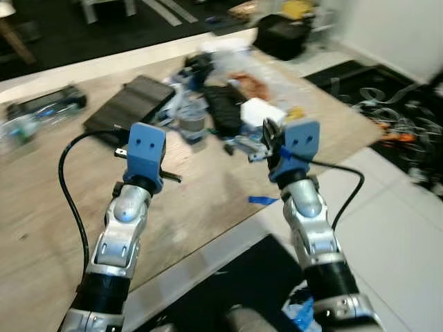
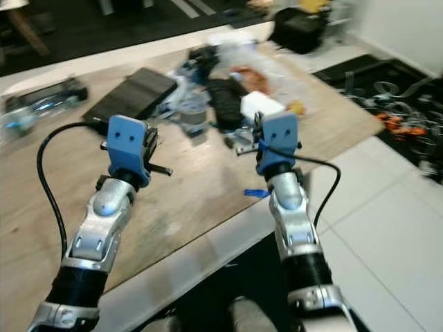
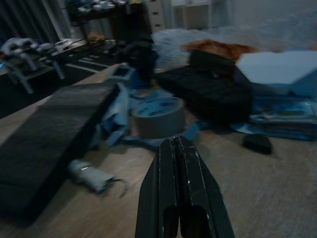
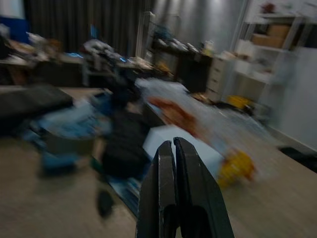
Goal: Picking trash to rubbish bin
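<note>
worktop [image 1: 208, 200]: wooden, light, cluttered at the far side, blurred in head views
left tool [image 3: 177, 148]: fingers pressed together, holding nothing, hovered over the worktop, pointed at the clutter
right tool [image 4: 172, 147]: fingers pressed together, holding nothing, hovered over the worktop near its right edge
tape roll [image 3: 157, 116]: grey, sat on the worktop just ahead of the left tool, among blue scraps
trash pile [image 1: 214, 97]: middle-far part of the worktop, ahead of both tools; plastic wrap, blue bits, orange-brown item, all blurred
black flat case [image 1: 131, 102]: lay on the worktop, left of the pile
white box [image 1: 261, 111]: in the pile, just beyond the right tool
black keyboard-like item [image 1: 223, 107]: between tape roll and white box
small grey crumpled piece [image 3: 91, 175]: on the worktop beside the black flat case, apart from the left tool
yellow item [image 4: 237, 168]: on the worktop past the white box, blurred
blue tape scrap [image 1: 263, 200]: at the near worktop edge, by the right arm
black bag [image 1: 284, 34]: on the floor beyond the worktop
rubbish bin: could not tell which item it was
</note>
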Robot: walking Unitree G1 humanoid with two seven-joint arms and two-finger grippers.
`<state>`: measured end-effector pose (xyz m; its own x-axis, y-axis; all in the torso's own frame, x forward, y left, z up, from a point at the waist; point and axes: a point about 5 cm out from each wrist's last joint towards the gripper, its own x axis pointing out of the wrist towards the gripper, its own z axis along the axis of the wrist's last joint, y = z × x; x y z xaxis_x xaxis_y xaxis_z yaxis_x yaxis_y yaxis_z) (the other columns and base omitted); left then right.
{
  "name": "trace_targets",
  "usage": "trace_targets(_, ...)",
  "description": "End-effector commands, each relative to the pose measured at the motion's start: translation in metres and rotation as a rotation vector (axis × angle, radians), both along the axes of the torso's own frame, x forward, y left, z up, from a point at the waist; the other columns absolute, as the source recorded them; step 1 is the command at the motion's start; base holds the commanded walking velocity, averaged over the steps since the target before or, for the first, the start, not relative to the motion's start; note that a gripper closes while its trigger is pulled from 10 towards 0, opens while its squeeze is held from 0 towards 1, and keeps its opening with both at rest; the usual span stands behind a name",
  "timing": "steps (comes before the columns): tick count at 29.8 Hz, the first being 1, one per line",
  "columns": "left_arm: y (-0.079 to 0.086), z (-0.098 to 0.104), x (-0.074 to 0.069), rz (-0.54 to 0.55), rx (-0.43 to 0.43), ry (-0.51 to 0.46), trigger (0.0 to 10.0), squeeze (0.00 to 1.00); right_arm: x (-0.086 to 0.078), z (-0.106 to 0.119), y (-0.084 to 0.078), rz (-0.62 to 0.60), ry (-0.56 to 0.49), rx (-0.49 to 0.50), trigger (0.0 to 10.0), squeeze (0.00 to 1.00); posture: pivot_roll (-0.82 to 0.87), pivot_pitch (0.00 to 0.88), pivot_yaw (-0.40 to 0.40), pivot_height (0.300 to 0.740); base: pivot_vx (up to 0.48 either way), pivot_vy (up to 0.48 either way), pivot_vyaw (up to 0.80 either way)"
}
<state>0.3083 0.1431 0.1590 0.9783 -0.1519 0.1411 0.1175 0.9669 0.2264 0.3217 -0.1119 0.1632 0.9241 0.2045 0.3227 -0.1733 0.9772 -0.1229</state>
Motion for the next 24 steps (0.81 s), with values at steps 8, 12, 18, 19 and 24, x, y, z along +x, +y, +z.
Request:
trace_targets(8,0.000,-0.004,-0.004,-0.011,0.018,0.004,10.0,0.00,-0.004,-0.004,0.003,-0.009,0.027,-0.017,10.0,0.00,0.02,0.054,-0.011,0.740,0.000,0.000,-0.80)
trace_targets(12,0.000,-0.003,-0.005,-0.027,0.009,-0.003,10.0,0.00,-0.005,-0.005,0.003,-0.014,0.028,-0.023,10.0,0.00,0.02,0.053,-0.010,0.740,0.000,0.000,-0.80)
trace_targets(18,0.008,-0.003,-0.004,-0.012,0.015,0.000,10.0,0.00,-0.005,-0.009,0.001,-0.025,0.040,-0.023,10.0,0.00,0.02,0.050,-0.010,0.740,0.000,0.000,-0.80)
trace_targets(19,0.008,-0.003,-0.004,-0.012,0.015,0.000,10.0,0.00,-0.005,-0.009,0.001,-0.025,0.040,-0.023,10.0,0.00,0.02,0.050,-0.010,0.740,0.000,0.000,-0.80)
trace_targets(24,0.013,-0.002,-0.003,0.002,0.002,-0.001,10.0,0.00,-0.005,-0.012,-0.001,-0.036,0.055,-0.025,10.0,0.00,0.02,0.051,-0.009,0.740,0.000,0.000,-0.80)
